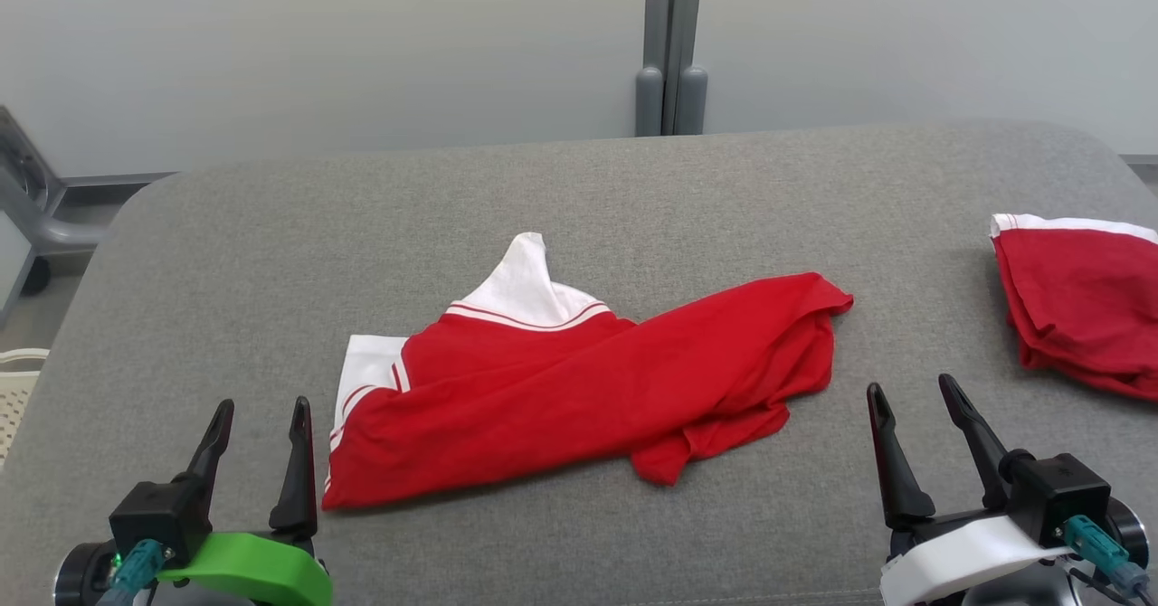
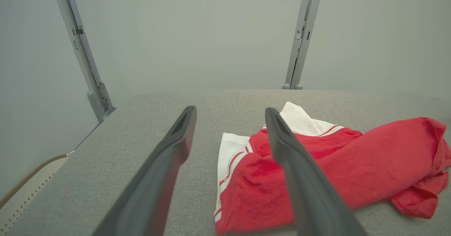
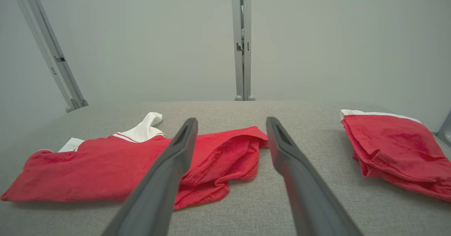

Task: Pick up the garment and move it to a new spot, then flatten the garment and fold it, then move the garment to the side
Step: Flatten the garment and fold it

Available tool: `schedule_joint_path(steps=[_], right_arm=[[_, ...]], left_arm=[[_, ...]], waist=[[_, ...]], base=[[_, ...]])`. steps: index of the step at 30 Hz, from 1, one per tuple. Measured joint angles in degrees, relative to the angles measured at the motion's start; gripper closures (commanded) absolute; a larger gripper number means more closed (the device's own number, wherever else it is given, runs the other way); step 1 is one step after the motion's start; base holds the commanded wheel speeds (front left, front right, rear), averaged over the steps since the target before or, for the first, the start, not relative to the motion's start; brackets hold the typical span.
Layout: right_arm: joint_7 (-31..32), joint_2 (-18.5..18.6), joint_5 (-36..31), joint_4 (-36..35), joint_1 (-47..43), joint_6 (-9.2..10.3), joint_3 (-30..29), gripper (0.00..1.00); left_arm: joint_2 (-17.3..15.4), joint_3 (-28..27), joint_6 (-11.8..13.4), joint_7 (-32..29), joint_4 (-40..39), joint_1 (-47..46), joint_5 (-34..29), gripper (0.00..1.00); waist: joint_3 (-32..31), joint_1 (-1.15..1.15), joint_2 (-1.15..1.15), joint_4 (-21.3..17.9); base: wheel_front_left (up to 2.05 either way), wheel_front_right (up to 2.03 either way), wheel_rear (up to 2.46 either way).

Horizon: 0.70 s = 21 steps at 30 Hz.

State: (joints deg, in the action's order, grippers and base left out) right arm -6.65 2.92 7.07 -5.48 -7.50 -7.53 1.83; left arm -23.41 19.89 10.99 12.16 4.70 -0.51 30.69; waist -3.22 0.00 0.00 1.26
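A red garment (image 1: 579,389) with white collar and sleeve trim lies crumpled in the middle of the grey padded table (image 1: 579,190). From the left wrist it appears as the same red garment (image 2: 352,172), and from the right wrist as the red garment (image 3: 105,169) on the left. My left gripper (image 1: 261,410) stands open near the table's front left, just left of the garment's white sleeve. My right gripper (image 1: 912,389) is open at the front right, a short way right of the garment's hem. Nothing is between either pair of fingers.
A second red garment (image 1: 1081,303) with a white band lies folded at the table's right edge, also seen as the folded garment (image 3: 394,148). Grey wall panels and a vertical post (image 1: 669,45) stand behind the table. A pale basket corner (image 1: 18,380) sits at far left.
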Motion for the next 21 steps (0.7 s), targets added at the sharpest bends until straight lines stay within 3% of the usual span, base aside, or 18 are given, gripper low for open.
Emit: schedule_joint_path(steps=[6,10,17,21], right_arm=[[0.5,0.0,-0.4,0.4,0.3,0.0,1.2,0.0],[2.3,0.7,-1.2,3.2,1.8,0.0,5.6,0.0],[5.1,6.3,0.3,11.7,6.9,-0.01,16.4,0.0],[5.6,9.5,2.0,17.1,10.3,0.0,19.6,0.0]], left_arm=[[0.0,0.5,-1.2,0.1,0.8,-0.8,0.4,0.0],[0.4,1.5,-1.9,0.1,0.9,-2.4,0.1,0.0],[1.8,3.4,-3.1,0.5,2.1,-4.1,-0.2,0.0],[3.3,4.0,-4.0,1.1,3.6,-5.2,-0.1,0.0]], waist=[[0.2,0.0,0.0,1.9],[0.6,0.0,0.0,4.3],[2.3,0.0,0.0,9.6],[4.3,0.0,0.0,12.5]], base=[[0.0,0.0,0.0],[0.0,0.0,0.0],[0.0,0.0,0.0],[0.0,0.0,0.0]])
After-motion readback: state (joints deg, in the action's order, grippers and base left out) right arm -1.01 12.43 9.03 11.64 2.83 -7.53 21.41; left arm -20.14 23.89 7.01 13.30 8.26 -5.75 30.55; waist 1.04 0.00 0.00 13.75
